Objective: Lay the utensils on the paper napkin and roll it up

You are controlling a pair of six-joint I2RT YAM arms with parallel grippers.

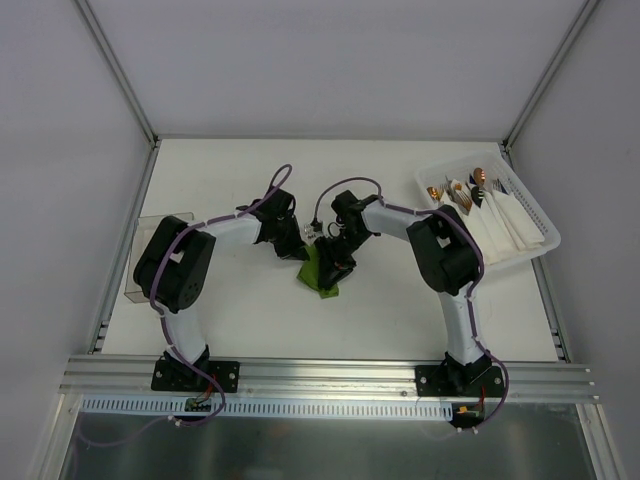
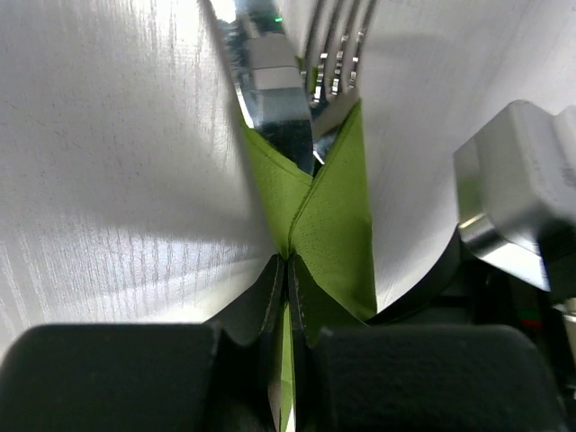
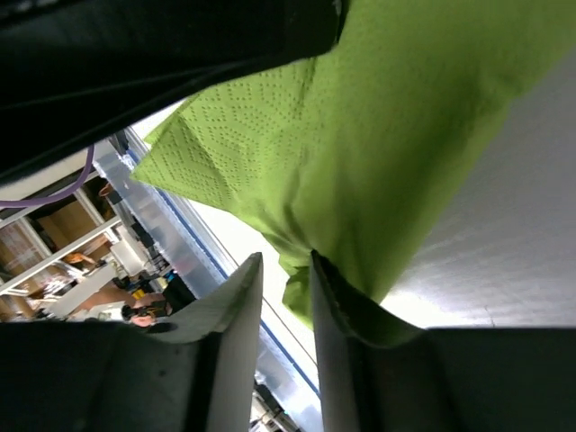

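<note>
**Paper napkin (image 1: pixel 322 272) bunched at the middle of the counter (image 1: pixel 400 310), an arm reaching in from each side.**

The left tool (image 2: pixel 285 281) is pinched tight on a folded green edge. The utensils (image 2: pixel 274 99) (a knife blade and fork tines, as far as I can make out) poke out of the fold just beyond its fingertips. The right tool (image 3: pixel 281 301) is all but closed, with a napkin fold sitting in the slim gap; whether it truly grips, I cannot tell.
</note>
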